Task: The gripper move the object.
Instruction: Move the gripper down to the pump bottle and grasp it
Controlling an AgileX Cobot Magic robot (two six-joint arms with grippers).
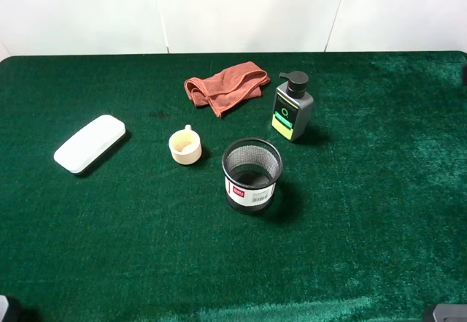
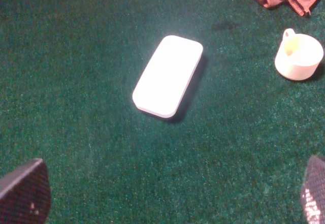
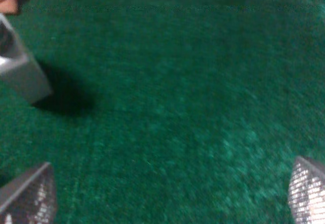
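Likely needing a mid-body pinch on the rigid, slick dark grey plastic pump bottle (image 1: pixel 292 108); holding left fingers (image 2: pixel 23 193), right fingers (image 3: pixel 28 196) spread wide.

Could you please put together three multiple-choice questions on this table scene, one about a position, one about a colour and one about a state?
1. In the high view, where does the pump bottle stand relative to the mesh cup?
A) behind it, to the right
B) in front of it, to the left
C) inside it

2. What colour is the crumpled cloth?
A) blue
B) orange-red
C) white

3. How is the right gripper?
A) shut on the pump bottle
B) open, holding nothing
C) shut on the cloth

Answers: 1 A, the bottle is farther back and rightward, apart from the cup. 2 B, it shows orange-red against the green table. 3 B, its fingertips stand wide apart over bare table.
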